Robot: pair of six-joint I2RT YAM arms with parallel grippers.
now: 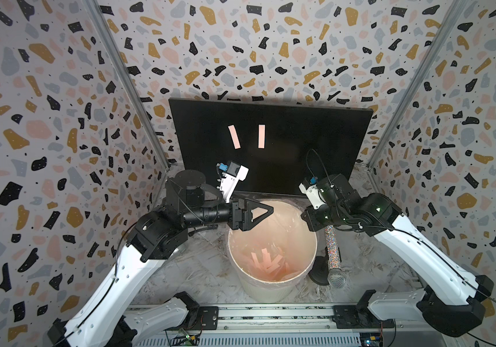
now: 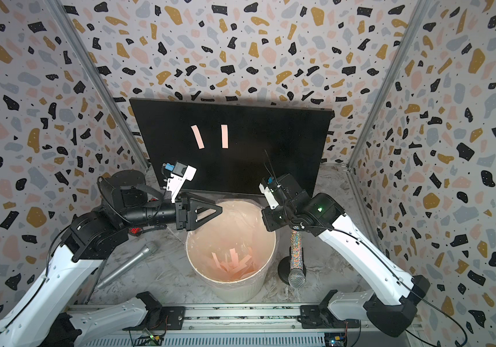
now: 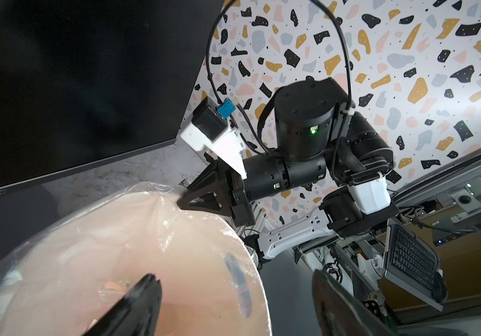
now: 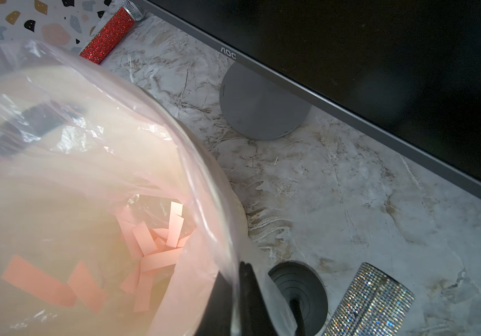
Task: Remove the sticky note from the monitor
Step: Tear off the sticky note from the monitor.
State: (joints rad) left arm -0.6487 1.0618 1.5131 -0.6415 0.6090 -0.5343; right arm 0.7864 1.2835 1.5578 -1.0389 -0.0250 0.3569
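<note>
The black monitor [image 1: 300, 141] stands at the back. Two pink sticky notes are stuck on its screen, one tilted [image 1: 234, 137] and one upright [image 1: 261, 136]. My left gripper [image 3: 233, 276] hangs open over the back rim of the white bucket [image 1: 258, 291], nothing between its fingers [image 3: 146, 293]. Several pink notes [image 1: 266, 264] lie at the bucket's bottom. My right gripper [image 3: 182, 200] is shut on the clear plastic liner [image 4: 192, 180] at the bucket's right rim. Its jaws are hidden under the wrist in both top views.
A glittery microphone [image 1: 332, 255] leans on a black round stand [image 4: 297, 288] right of the bucket. A silver microphone [image 2: 126, 266] lies left of it, a red glitter one [image 4: 108, 37] near the left arm. The monitor's grey foot [image 4: 262, 110] sits behind the bucket. Patterned walls close three sides.
</note>
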